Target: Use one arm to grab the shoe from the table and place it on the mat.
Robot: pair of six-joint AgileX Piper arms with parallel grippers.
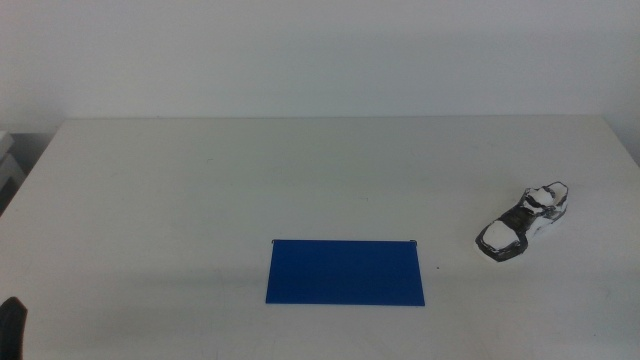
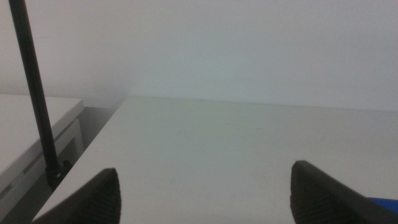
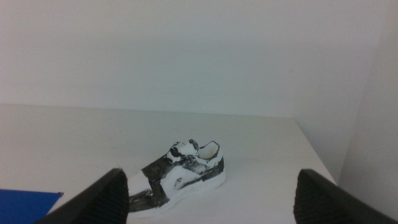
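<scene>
The shoe (image 1: 524, 223), a small white sneaker with black-grey panels, lies on the white table (image 1: 300, 170) at the right, apart from the mat. The dark blue mat (image 1: 345, 271) lies flat near the table's front middle. My right gripper (image 3: 211, 198) is open and empty; the shoe (image 3: 180, 172) sits just beyond its jaws, between them, and a corner of the mat (image 3: 28, 205) shows. My left gripper (image 2: 205, 196) is open and empty, waiting at the table's front left corner, where only a dark tip (image 1: 12, 325) shows in the middle view.
A black pole (image 2: 34, 93) stands off the table's left edge beside a white side unit (image 2: 37, 134). A pale wall rises behind the table. A sliver of the mat (image 2: 385, 202) shows by the left gripper's jaw.
</scene>
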